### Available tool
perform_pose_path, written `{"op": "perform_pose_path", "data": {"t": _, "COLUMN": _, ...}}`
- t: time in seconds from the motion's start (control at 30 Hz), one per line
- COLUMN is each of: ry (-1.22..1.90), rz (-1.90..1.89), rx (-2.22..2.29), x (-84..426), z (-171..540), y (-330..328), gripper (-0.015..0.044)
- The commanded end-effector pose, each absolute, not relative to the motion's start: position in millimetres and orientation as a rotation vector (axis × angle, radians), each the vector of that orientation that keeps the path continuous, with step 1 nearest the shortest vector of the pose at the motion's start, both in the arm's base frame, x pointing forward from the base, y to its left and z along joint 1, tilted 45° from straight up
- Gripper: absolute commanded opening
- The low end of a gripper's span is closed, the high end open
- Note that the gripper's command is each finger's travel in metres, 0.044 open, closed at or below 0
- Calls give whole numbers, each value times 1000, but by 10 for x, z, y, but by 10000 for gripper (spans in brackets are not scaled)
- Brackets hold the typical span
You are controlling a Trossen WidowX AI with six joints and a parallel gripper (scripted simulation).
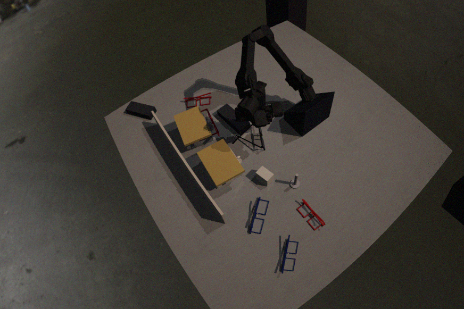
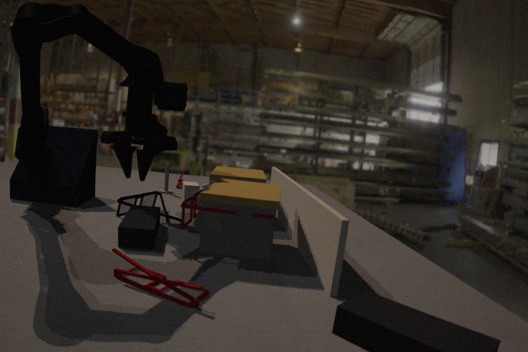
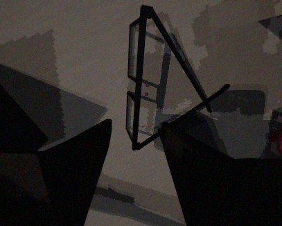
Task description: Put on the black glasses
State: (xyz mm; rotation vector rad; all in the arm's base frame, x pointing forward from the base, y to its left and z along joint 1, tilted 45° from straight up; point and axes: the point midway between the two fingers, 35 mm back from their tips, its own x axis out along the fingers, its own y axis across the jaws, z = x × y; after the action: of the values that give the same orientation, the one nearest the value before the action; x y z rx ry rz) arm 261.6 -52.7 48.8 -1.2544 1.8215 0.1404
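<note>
The black glasses [image 1: 263, 139] [image 2: 138, 196] [image 3: 140, 69] rest on the table, temples crossing, beside a dark block [image 1: 228, 116] [image 2: 138, 231]. My gripper [image 2: 135, 178] [image 3: 136, 125] points down above them, partly open with nothing between its fingers. In the wrist view the right fingertip overlaps one temple; a height gap shows in the exterior view. Two display stands have ochre tops: one [image 1: 192, 125] [image 2: 243, 192] has red glasses [image 1: 213, 122] [image 2: 219, 210] at its front, the other [image 1: 221, 163] [image 2: 237, 173] shows none. The heads are mostly hidden, and I cannot tell which tag is yellow.
A long upright panel [image 1: 183, 176] [image 2: 315, 211] runs behind the stands. A white block [image 1: 264, 174] [image 2: 190, 190] and a small post [image 1: 296, 178] [image 2: 166, 177] stand beyond the black glasses. Loose red and blue glasses lie around the table. Another dark block [image 1: 140, 109] lies at the panel's end.
</note>
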Motion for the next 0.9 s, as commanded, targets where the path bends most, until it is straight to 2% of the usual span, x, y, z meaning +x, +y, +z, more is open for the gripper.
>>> {"op": "perform_pose_path", "data": {"t": 0.0, "ry": 1840, "rz": 147, "rx": -1262, "x": 2609, "z": 505, "y": -571, "gripper": 147}}
{"op": "perform_pose_path", "data": {"t": 0.03, "ry": 1840, "rz": 147, "rx": -1262, "x": 2609, "z": 505, "y": -571, "gripper": 121}}
{"op": "perform_pose_path", "data": {"t": 0.07, "ry": 1840, "rz": 147, "rx": -1262, "x": 2609, "z": 505, "y": -571, "gripper": 120}}
{"op": "perform_pose_path", "data": {"t": 0.87, "ry": 1839, "rz": 148, "rx": -1261, "x": 2597, "z": 353, "y": -705, "gripper": 120}}
